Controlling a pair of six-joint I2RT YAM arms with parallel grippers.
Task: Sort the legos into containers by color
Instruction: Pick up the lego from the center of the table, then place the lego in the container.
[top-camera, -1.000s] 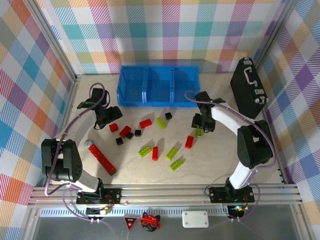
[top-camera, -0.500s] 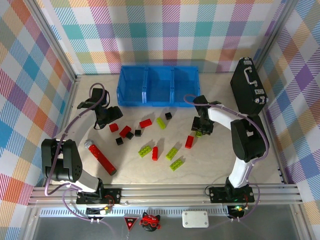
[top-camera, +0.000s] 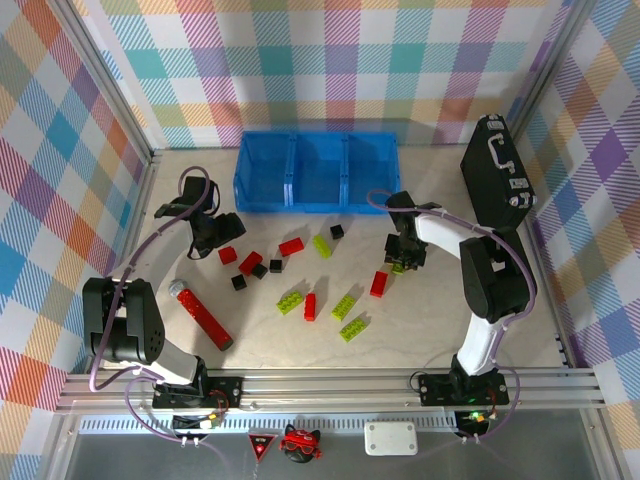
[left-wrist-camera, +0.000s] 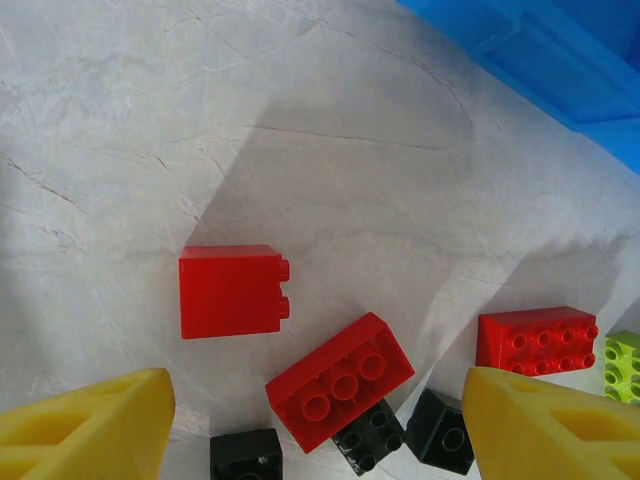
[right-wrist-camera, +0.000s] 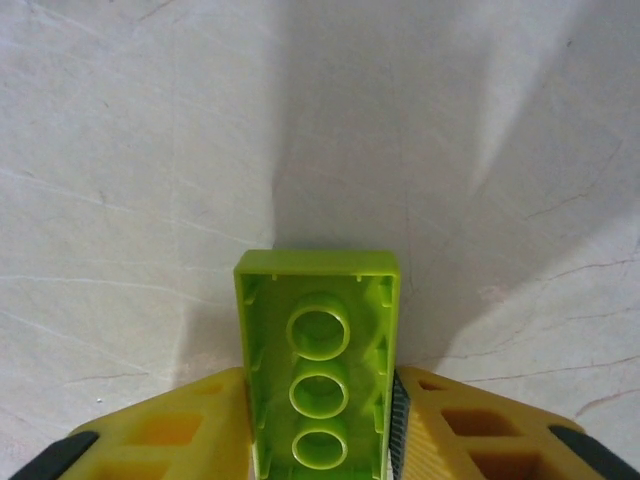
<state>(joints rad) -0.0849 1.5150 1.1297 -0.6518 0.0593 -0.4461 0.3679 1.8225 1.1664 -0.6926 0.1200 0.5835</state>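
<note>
Pinching a lime brick (right-wrist-camera: 318, 370) between its yellow fingers (right-wrist-camera: 180, 430), the right tool (top-camera: 403, 257) is low over the tabletop (top-camera: 440, 320), at the right edge of the scattered legos (top-camera: 310, 306). In its wrist view the brick's hollow underside faces the camera and both pads press against its long sides. I cannot tell whether it rests on the marble or hangs just off it. A red brick (top-camera: 379, 284) lies just near and left of that tool.

The left tool (top-camera: 222, 232) hovers over the left end of the scatter, its jaws spread wide with nothing between them. Its wrist view shows a tipped red block (left-wrist-camera: 232, 291) lying on its side. Just beside that, hollow underside showing, is a red block (left-wrist-camera: 340, 380), which touches a black piece (left-wrist-camera: 368, 445). A second black piece (left-wrist-camera: 440, 430) sits next to the first one.

Across the middle of the tabletop lie more pieces: a red plate (top-camera: 291, 247), a lime block (top-camera: 322, 245) and a small black cube (top-camera: 337, 231) on the far side. Three lime bricks and an upright red one sit nearer the arms.

The bins (top-camera: 318, 208), three blue ones joined in a row, stand at the far centre, well apart from both tools. A red bar (top-camera: 205, 315) lies at the near left, and a briefcase (top-camera: 497, 175) sits at the far right.
</note>
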